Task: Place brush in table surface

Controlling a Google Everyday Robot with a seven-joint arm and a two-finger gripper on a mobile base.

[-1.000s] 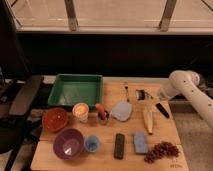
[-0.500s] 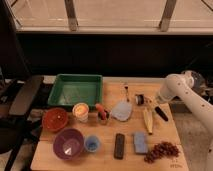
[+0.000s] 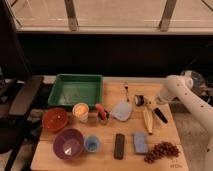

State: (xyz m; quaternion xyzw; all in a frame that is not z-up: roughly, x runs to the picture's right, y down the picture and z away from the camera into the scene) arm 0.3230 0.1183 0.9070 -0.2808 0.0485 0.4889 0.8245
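Observation:
The brush lies on the light tan wooden table surface [image 3: 100, 160] at the right. Its round head [image 3: 139, 100] points left and its black handle [image 3: 161, 116] runs down to the right. My gripper [image 3: 154, 103] comes in from the right on the white arm [image 3: 187, 97]. It sits just over the upper part of the handle, next to the head. I cannot tell whether it touches the brush.
A banana [image 3: 147, 121] lies just left of the brush handle. Also on the table are a green tray [image 3: 75, 90], a fork [image 3: 126, 91], a pale cloth-like item [image 3: 121, 111], a black remote [image 3: 119, 146], a blue sponge [image 3: 140, 142], grapes [image 3: 162, 150], bowls and cups.
The arm has moved down over the table, bringing the gripper closer to the tabletop. The brush still lies in about the same place.

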